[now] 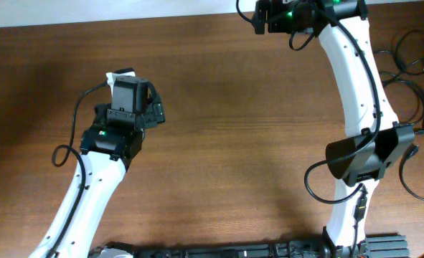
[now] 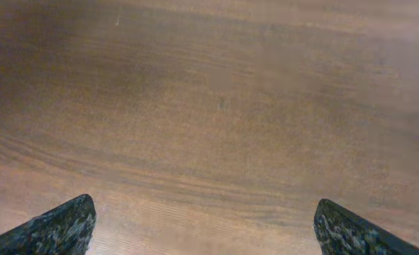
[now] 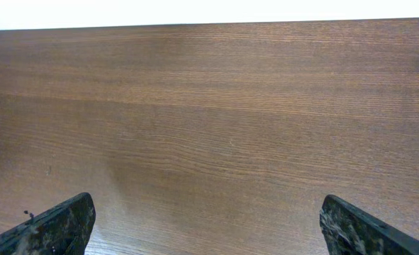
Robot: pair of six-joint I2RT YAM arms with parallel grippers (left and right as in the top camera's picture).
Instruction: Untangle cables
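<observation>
The cables point(image 1: 412, 61) are thin black cords in loose loops at the far right edge of the wooden table point(image 1: 233, 129), seen only in the overhead view; part of them runs out of frame. My left gripper point(image 1: 129, 89) hovers over the left middle of the table, far from the cables. In the left wrist view its jaws point(image 2: 205, 212) are wide open with only bare wood between them. My right gripper point(image 1: 260, 14) is at the table's far edge, left of the cables. Its jaws point(image 3: 209, 212) are wide open and empty too.
The right arm's white link point(image 1: 355, 79) stretches from its base at the front right up to the far edge, just left of the cable loops. The table's far edge meets a white surface point(image 3: 209, 10). A black rail point(image 1: 255, 251) runs along the front edge.
</observation>
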